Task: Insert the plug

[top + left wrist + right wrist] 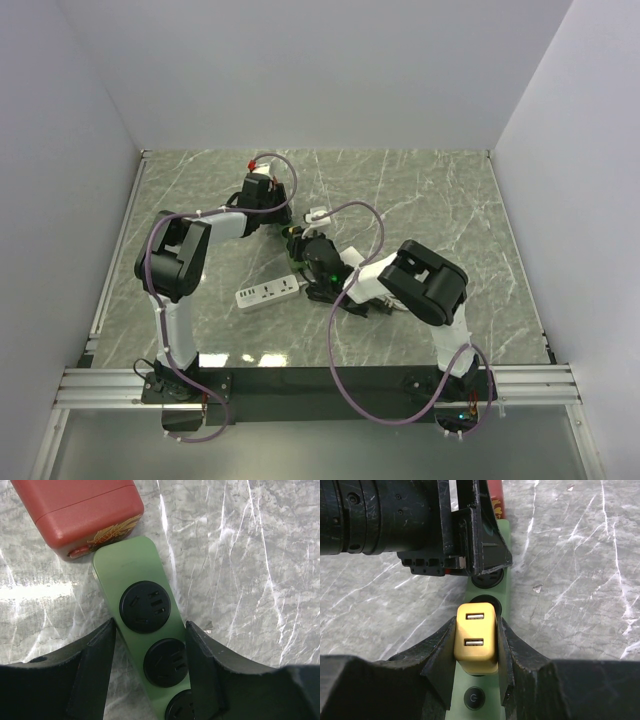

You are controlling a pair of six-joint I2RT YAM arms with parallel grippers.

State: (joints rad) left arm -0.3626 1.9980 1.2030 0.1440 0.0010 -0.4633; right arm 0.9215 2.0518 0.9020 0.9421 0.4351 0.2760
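Note:
A green power strip [135, 562] with round black sockets [145, 606] lies on the marble table. My left gripper [150, 630] is closed across its width, one finger [200, 665] pressed on its right edge. In the right wrist view, my right gripper [477, 630] is shut on a yellow two-port USB charger plug [476, 640]. It holds the plug upright over a socket of the strip [504, 535], just behind the power button [474, 698]. The prongs are hidden. The left gripper [480, 555] grips the strip just beyond the plug. In the top view both grippers meet near the table's middle [300, 245].
A red box [75, 510] touches the far end of the green strip. A white power strip [268, 294] lies near the left arm, and the right arm's white wrist camera sits behind the grippers. White walls enclose the table on three sides.

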